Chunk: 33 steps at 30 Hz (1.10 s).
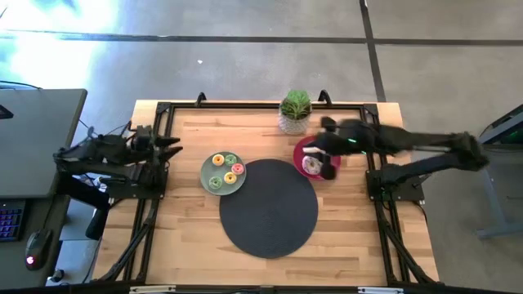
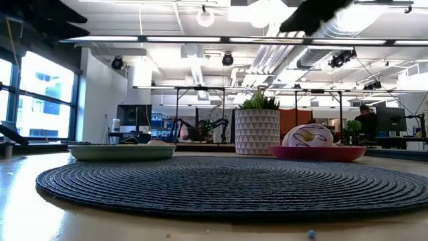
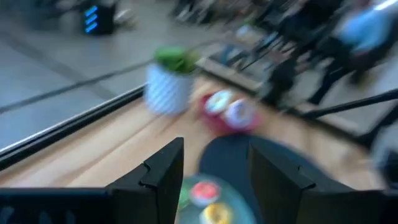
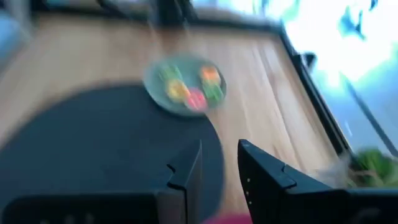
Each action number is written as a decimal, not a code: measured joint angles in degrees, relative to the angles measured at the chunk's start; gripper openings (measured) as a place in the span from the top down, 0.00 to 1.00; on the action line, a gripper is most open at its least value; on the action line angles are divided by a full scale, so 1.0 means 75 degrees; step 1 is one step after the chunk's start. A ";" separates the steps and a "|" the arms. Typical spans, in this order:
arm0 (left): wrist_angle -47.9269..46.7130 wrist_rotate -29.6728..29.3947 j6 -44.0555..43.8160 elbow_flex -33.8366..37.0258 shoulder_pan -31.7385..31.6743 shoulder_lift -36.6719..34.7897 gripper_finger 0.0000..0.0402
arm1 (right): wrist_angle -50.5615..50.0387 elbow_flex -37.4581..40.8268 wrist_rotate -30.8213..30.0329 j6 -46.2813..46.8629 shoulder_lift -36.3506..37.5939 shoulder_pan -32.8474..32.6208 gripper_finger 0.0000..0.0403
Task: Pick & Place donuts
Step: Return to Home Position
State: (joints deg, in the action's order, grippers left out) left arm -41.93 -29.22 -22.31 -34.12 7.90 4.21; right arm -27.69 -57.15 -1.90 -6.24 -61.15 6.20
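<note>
We judge this the closing step: the sorting looks done and the arms are due home. The left gripper (image 3: 214, 146) is tucked at the table's left edge, fingers well apart and empty. To its right, a sage-green round plate (image 1: 204, 175) carries the small coloured ring donuts (image 1: 225, 170). Next comes a dark woven round mat (image 1: 268, 208), then a green plant in a white patterned pot (image 1: 294, 122) on the far side. The larger iced donuts (image 1: 312, 166) sit on a pink-red plate (image 1: 297, 155). The right gripper (image 4: 221, 149) hangs above them, fingers narrowly parted, holding nothing. It needs to lift and draw back to the right, and the plant is its nearest obstacle.
</note>
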 joint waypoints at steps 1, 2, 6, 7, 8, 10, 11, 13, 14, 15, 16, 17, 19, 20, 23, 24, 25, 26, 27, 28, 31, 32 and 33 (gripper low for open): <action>0.0502 0.0209 0.0204 0.0360 0.0000 -0.0312 0.58 | 0.0697 0.0696 0.0200 0.0000 0.0547 0.0000 0.77; 0.1061 0.0415 0.0465 0.0724 0.0000 -0.0550 0.58 | 0.1337 0.1335 0.0313 0.0008 0.1092 0.0000 0.77; 0.2478 0.0623 0.1372 0.1672 0.0000 -0.0399 0.58 | 0.3586 0.3573 0.0313 0.0239 0.3001 0.0000 0.77; 0.2802 0.0508 0.1482 0.1830 0.0001 -0.0254 0.58 | 0.4084 0.4032 0.0318 0.0235 0.3435 0.0000 0.77; 0.3142 0.0287 0.1526 0.1942 0.0001 -0.0129 0.58 | 0.4502 0.4444 0.0323 0.0185 0.3848 0.0011 0.77; 0.3145 0.0037 0.1532 0.2087 -0.0005 -0.0106 0.58 | 0.5022 0.5036 0.0404 0.0114 0.4582 0.0031 0.77; 0.3253 0.0039 0.1533 0.2111 -0.0003 -0.0111 0.58 | 0.5181 0.5287 0.0419 0.0137 0.4951 0.0034 0.77; 0.3683 0.0035 0.1537 0.2111 0.0000 -0.0142 0.58 | 0.5219 0.5693 0.0436 0.0170 0.5567 0.0038 0.77; 0.3714 0.0046 0.1536 0.2119 0.0000 -0.0193 0.58 | 0.5219 0.5860 0.0450 0.0186 0.5835 0.0036 0.77; 0.3757 0.0123 0.1535 0.2133 0.0000 -0.0204 0.58 | 0.5196 0.6005 0.0492 0.0216 0.6117 0.0038 0.77; 0.3783 0.0238 0.1539 0.2140 0.0000 -0.0180 0.58 | 0.5148 0.6126 0.0537 0.0230 0.6363 0.0038 0.77; 0.3802 0.0321 0.1538 0.2140 0.0000 -0.0161 0.58 | 0.5150 0.6239 0.0540 0.0236 0.6571 0.0038 0.77; 0.3895 0.0395 0.1483 0.2206 0.0000 -0.0131 0.58 | 0.5186 0.6439 0.0543 0.0264 0.6960 0.0037 0.77; 0.3958 0.0433 0.1410 0.2299 0.0000 -0.0131 0.58 | 0.5094 0.6536 0.0541 0.0306 0.7131 0.0037 0.77; 0.4261 0.0467 0.1344 0.2745 0.0000 -0.0131 0.58 | 0.4790 0.6777 0.0503 0.0447 0.7562 0.0038 0.77; 0.4390 0.0464 0.1343 0.2890 0.0000 -0.0131 0.58 | 0.4792 0.6852 0.0471 0.0458 0.7682 0.0038 0.77; 0.4576 0.0444 0.1343 0.3033 0.0000 -0.0131 0.58 | 0.4815 0.6914 0.0425 0.0463 0.7783 0.0038 0.77; 0.4764 0.0412 0.1355 0.3172 0.0000 -0.0131 0.58 | 0.4813 0.6967 0.0358 0.0463 0.7875 0.0038 0.77; 0.4878 0.0391 0.1386 0.3285 0.0000 -0.0132 0.58 | 0.4796 0.7010 0.0302 0.0466 0.7953 0.0038 0.77; 0.4893 0.0388 0.1400 0.3372 0.0000 -0.0131 0.58 | 0.4732 0.7024 0.0256 0.0499 0.8016 0.0038 0.77; 0.5036 0.0391 0.1376 0.3609 0.0000 -0.0131 0.58 | 0.4601 0.7047 0.0194 0.0519 0.8084 0.0038 0.77; 0.5192 0.0403 0.1374 0.3723 0.0000 -0.0131 0.58 | 0.4531 0.7047 0.0185 0.0519 0.8084 0.0038 0.77; 0.5354 0.0443 0.1407 0.3842 0.0000 -0.0133 0.58 | 0.4465 0.7050 0.0187 0.0522 0.8077 0.0038 0.77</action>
State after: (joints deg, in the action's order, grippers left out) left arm -1.78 -25.89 -11.76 -5.30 7.90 3.21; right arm 5.79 -4.27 -0.49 -2.32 -0.57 6.48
